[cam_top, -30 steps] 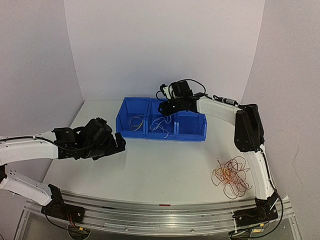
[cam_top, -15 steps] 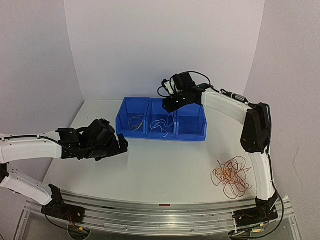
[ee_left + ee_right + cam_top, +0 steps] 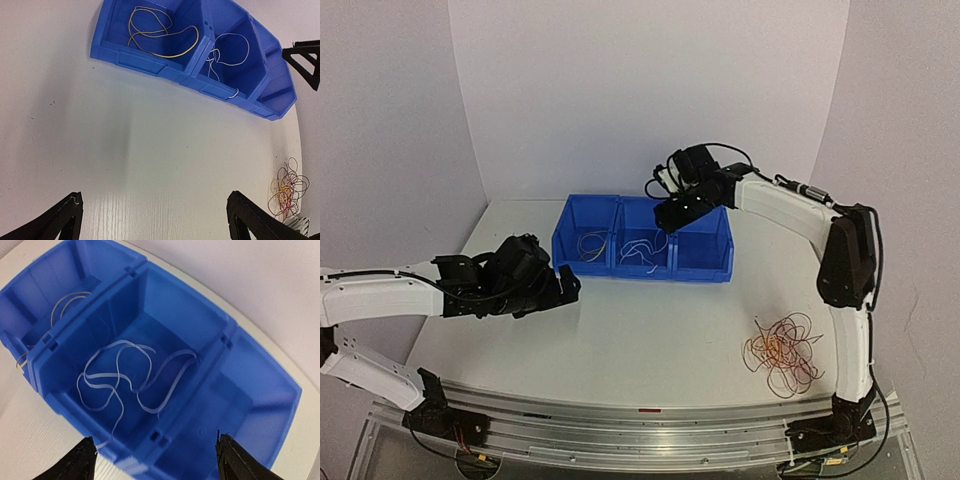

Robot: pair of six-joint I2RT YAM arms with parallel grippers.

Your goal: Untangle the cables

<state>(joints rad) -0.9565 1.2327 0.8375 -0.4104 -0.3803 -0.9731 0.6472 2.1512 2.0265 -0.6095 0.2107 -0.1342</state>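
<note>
My right claw (image 3: 155, 440): fingers spread wide, gripping nothing. Mid-frame ahead, white cable (image 3: 132, 385) loops in blue bin (image 3: 260, 390), middle compartment. Tangled red cables (image 3: 783, 352) lower right of top view, on table (image 3: 650, 330), well apart.

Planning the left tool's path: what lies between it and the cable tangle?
Only bare table between left tool and cable tangle; top view shows it.

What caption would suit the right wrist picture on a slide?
Open jaws of the right arm hang over blue bins, a white cable looped in the middle compartment.
</note>
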